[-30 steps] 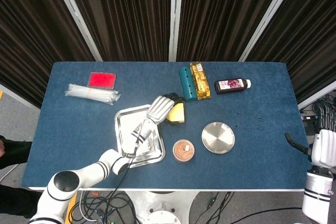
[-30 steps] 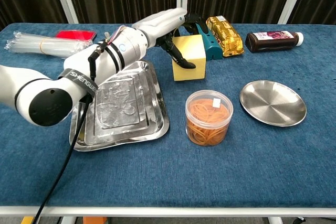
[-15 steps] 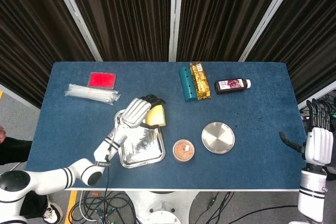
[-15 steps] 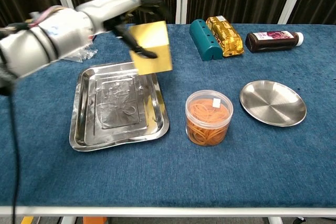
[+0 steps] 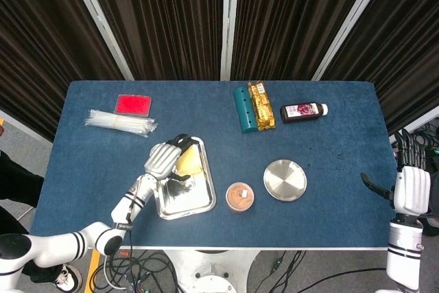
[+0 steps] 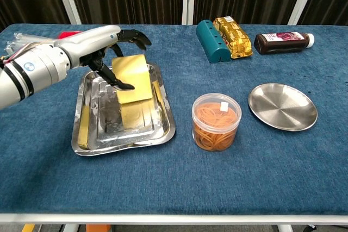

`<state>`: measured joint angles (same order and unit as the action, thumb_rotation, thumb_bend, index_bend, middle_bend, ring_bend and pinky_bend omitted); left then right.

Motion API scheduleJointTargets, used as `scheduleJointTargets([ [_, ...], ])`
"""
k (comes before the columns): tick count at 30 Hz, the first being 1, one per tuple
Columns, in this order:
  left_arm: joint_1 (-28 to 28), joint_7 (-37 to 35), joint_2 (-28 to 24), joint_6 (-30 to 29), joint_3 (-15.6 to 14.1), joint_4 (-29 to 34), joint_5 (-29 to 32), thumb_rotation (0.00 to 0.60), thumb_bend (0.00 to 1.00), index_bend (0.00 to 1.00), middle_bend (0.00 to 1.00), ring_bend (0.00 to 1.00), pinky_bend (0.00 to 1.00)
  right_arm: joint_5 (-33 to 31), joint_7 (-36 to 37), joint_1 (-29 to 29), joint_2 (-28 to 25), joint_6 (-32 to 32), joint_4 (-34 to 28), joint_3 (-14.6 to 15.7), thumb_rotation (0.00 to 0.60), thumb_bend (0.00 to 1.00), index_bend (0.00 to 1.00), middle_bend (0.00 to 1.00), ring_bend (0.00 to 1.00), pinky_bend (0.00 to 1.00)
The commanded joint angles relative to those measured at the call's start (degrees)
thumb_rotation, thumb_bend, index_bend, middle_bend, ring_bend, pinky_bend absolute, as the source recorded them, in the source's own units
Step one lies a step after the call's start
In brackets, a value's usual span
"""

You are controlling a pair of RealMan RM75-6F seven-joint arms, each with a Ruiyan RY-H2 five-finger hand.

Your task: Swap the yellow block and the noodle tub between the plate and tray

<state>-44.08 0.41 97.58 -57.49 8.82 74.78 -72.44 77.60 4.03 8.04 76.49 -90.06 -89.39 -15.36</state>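
Observation:
My left hand [image 5: 163,160] [image 6: 89,49] is letting go of the yellow block [image 5: 190,162] [image 6: 132,79], fingers spread clear of its top and thumb by its near face. The block sits tilted, low inside the steel tray [image 5: 184,202] [image 6: 100,126], and I cannot tell whether it rests on the tray floor. The clear noodle tub [image 5: 239,197] [image 6: 216,121] stands on the blue cloth between the tray and the empty round plate [image 5: 285,180] [image 6: 281,106]. My right hand [image 5: 411,189] hangs off the table's right edge, fingers spread and holding nothing.
Along the back stand a teal box [image 5: 241,108] [image 6: 211,41], a gold packet [image 5: 260,104] [image 6: 233,37] and a dark bottle [image 5: 302,111] [image 6: 283,41]. A red card [image 5: 134,104] and a clear plastic bundle [image 5: 121,123] lie at the back left.
My left hand lifted the yellow block off the cloth right of the tray, carried it left and lowered it into the tray. My right hand barely moved at the right edge.

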Motion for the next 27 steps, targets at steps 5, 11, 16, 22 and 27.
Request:
scheduleJointTargets([
  [5, 1.6, -0.4, -2.7, -2.0, 0.2, 2.3, -1.5, 0.6, 0.02, 0.04, 0.0, 0.0, 0.13, 1.1, 0.2, 0.1, -0.6, 0.7, -0.6, 0.9, 0.6, 0.06, 0.0, 0.0, 0.0, 0.0],
  [11, 8.9, 4.7, -12.9, -10.2, -1.9, 15.3, -0.9, 0.6, 0.02, 0.04, 0.0, 0.0, 0.13, 4.5, -3.1, 1.8, -3.3, 3.4, -4.0, 2.7, 0.6, 0.06, 0.0, 0.0, 0.0, 0.0],
  [16, 15.0, 8.1, -17.9, -17.2, -4.3, 19.9, -0.8, 0.6, 0.02, 0.05, 0.0, 0.0, 0.12, 5.7, -8.5, 5.5, -7.4, 12.2, -9.9, 5.1, 0.6, 0.06, 0.0, 0.0, 0.0, 0.0],
  [22, 22.7, 8.7, -20.2, -25.0, -7.5, 20.4, -1.6, 0.6, 0.02, 0.05, 0.0, 0.0, 0.12, 6.3, -16.9, 11.7, -8.0, 23.0, -17.0, 7.1, 0.6, 0.05, 0.0, 0.0, 0.0, 0.0],
  [27, 27.7, 8.0, -20.2, -28.1, -10.3, 20.3, -2.5, 0.6, 0.02, 0.05, 0.0, 0.0, 0.12, 2.5, -23.8, 17.5, -5.1, 31.5, -19.8, 7.1, 0.6, 0.04, 0.0, 0.0, 0.0, 0.0],
])
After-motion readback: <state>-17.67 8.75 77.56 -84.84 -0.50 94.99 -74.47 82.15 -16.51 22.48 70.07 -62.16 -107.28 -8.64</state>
